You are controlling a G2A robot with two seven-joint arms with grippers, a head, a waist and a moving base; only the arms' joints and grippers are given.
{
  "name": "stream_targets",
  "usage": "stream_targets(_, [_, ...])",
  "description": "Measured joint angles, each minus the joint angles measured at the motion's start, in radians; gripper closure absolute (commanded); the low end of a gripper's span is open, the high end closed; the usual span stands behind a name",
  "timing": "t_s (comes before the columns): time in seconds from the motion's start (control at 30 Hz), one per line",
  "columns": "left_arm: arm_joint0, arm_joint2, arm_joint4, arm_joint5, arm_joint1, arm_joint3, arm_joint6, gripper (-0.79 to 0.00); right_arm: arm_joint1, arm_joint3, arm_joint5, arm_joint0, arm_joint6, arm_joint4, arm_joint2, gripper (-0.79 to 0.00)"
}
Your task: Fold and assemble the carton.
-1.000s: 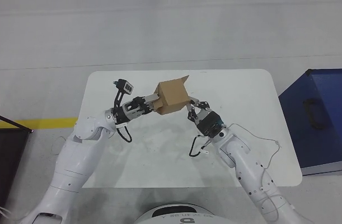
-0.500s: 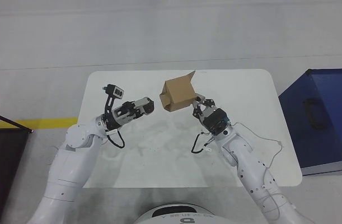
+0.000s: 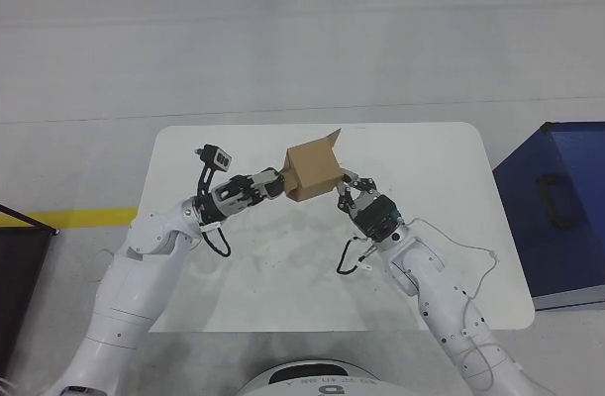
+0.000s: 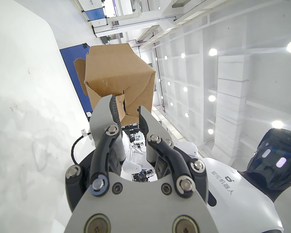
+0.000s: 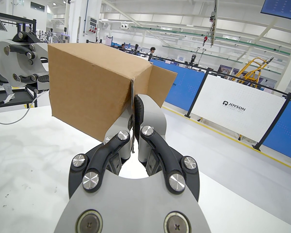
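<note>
1. While the carton (image 3: 312,170) is held above the far middle of the tabletop (image 3: 451,238), it sits between the two arms, with one flap sticking out on its far side.
2. Right tool (image 5: 133,105) is pressed together, pinching the carton's wall edge at a corner.
3. Left tool (image 4: 125,109) is spread, its fingers straddling a loose flap at the carton's opposite end.

Both arms angle inward; left tool (image 4: 126,112) has fingers parted, and opposite it the right tool (image 5: 133,109) clamps the carton (image 5: 87,81) edge.
</note>
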Motion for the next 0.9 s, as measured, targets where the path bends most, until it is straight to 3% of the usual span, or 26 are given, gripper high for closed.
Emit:
stream_targets(0.67, [-0.052, 0.031, 0.010, 0.024, -0.010, 0.014, 0.024, -0.132, -0.005, 0.016, -0.009, 0.028, 0.004, 0.004, -0.023, 0.000])
stream_targets(0.9, [-0.030, -0.002, -0.050, -0.027, -0.008, -0.004, -0.002, -0.172, -0.005, 0.013, -0.003, 0.023, -0.005, 0.009, -0.016, 0.000])
